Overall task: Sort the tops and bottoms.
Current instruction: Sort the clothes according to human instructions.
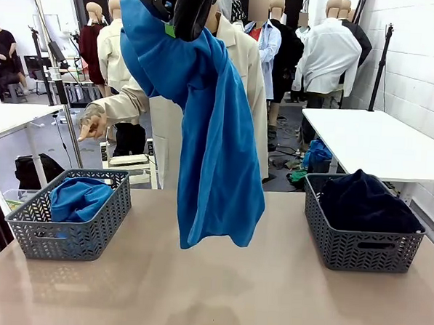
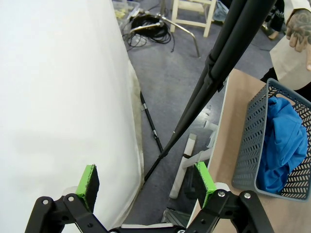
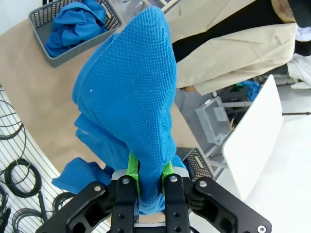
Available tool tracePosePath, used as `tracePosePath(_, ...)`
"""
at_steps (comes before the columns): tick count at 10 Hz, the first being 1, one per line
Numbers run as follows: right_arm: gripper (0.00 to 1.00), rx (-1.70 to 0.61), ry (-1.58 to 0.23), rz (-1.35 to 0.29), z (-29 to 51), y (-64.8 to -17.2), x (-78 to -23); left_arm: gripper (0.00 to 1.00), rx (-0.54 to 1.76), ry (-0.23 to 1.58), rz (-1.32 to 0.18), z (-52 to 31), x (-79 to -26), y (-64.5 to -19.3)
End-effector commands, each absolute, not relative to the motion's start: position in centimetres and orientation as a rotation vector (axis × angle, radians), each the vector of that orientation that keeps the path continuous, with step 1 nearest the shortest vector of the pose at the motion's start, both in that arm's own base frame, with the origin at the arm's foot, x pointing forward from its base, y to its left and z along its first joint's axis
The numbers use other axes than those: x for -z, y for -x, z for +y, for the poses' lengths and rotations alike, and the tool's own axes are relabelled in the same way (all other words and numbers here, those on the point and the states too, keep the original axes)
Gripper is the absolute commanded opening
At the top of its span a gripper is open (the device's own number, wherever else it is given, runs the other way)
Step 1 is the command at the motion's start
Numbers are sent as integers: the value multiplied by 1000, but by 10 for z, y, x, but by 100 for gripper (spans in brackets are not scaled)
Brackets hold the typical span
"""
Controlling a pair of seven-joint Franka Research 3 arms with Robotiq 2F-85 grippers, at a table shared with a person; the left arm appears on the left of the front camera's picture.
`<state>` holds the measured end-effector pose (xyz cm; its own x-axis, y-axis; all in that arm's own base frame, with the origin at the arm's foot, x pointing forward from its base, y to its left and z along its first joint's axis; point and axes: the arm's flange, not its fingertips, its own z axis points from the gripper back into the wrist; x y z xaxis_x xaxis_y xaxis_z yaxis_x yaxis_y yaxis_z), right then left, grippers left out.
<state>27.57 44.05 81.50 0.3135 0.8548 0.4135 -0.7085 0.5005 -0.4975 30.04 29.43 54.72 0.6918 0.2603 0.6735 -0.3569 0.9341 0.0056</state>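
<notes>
A bright blue top (image 1: pixel 211 126) hangs high over the middle of the table, pinched at its upper end by my right gripper (image 1: pixel 170 22). In the right wrist view the green pads (image 3: pixel 132 171) are shut on a fold of this top (image 3: pixel 131 97). Another blue top (image 1: pixel 77 199) lies in the left grey basket (image 1: pixel 67 238), also seen as a blue top (image 2: pixel 282 145) in the left wrist view. Dark navy bottoms (image 1: pixel 364 203) fill the right grey basket (image 1: pixel 358 246). My left gripper (image 2: pixel 148 184) stands open off the table's left edge, over the floor, with nothing between its fingers.
A person in a beige coat (image 1: pixel 240 69) stands at the far side, one hand (image 1: pixel 94 123) pointing down toward the left basket. White tables (image 1: pixel 378 142) stand behind at the right and left. A black tripod leg (image 2: pixel 214 73) crosses the left wrist view.
</notes>
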Motion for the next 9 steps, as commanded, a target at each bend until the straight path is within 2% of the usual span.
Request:
tracePosePath(1, 0, -1057, 240, -693, 439, -276, -819, 100, -367, -141, -724, 293, -547, -301)
tracePosePath(2, 0, -1044, 241, -698, 441, -276, -815, 100, -367, -141, -724, 293, -547, -301)
tracePosePath(3, 0, -879, 79, -822, 472, -295, -830, 100, -367, -141, -724, 293, -547, -301)
tracePosePath(4, 0, -536, -184, -1056, 502, -318, -859, 100, -367, -141, -724, 293, -547, -301)
tracePosePath(5, 0, -405, -380, -1179, 513, -336, -889, 100, -367, -141, -724, 293, -547, -301)
tracePosePath(6, 0, -332, -544, -1271, 522, -352, -915, 100, -367, -141, -724, 293, -547, -301)
tracePosePath(9, 0, -265, -877, -1454, 575, -395, -950, 100, -367, -141, -724, 293, -547, -301)
